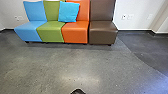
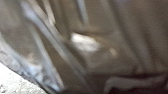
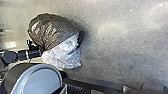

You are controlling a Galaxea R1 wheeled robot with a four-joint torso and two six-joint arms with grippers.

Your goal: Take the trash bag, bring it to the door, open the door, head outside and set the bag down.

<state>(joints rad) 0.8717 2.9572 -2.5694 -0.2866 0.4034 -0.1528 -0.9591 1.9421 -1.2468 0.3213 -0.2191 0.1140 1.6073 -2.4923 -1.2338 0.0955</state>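
A full trash bag, dark brown with a clear, crinkled plastic part at one end, shows in the right wrist view. My left arm reaches to it there, and the left gripper is at the bag's side, shut on it, its fingertips hidden by the plastic. Close up in the left wrist view, the glossy folded plastic of the bag has a bright highlight on it, with pale floor beyond its edge.
Joined blue, green, orange and brown seats stand against the white wall, a bright blue cushion on them. Grey floor lies before them, with a darker area at right. A small dark rounded thing shows at the head view's bottom edge.
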